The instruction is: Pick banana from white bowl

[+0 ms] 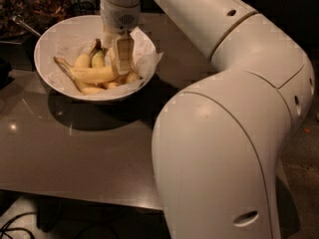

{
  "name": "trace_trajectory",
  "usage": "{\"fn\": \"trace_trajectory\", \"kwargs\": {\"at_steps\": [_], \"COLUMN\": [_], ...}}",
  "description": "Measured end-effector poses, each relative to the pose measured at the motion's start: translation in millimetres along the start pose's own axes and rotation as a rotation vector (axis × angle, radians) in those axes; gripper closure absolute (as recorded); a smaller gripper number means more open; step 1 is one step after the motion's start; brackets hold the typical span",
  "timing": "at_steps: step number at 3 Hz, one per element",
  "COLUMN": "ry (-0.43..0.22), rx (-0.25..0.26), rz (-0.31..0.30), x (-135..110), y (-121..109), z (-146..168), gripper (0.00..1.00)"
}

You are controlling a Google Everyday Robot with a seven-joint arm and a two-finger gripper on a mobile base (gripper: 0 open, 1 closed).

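Though under end effector (123, 62), long curved yellow banana (90, 74)

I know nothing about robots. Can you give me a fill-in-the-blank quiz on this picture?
1. The bowl holding the banana is ____ in colour.
2. The banana's peel is ____.
3. The bowl stands ____ the table, with the gripper hanging inside it, over the banana.
Missing words: white; yellow; on.
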State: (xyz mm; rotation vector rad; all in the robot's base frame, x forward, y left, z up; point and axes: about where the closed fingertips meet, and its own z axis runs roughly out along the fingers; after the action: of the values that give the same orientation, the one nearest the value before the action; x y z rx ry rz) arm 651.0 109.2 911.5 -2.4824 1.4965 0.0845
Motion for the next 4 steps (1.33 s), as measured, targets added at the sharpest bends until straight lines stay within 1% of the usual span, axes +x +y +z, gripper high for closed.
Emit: {"fn": "trace_trajectory", "kwargs": {"at_steps": [1,4], "ry": [-0.003,-0.003], "rx": [-0.011,-0.069], "rz": [0.008,0.032], "x": [1.4,7.7], "y": [0.0,-2.1], "z": [6.4,37.2], "gripper": [0.4,0.39]}}
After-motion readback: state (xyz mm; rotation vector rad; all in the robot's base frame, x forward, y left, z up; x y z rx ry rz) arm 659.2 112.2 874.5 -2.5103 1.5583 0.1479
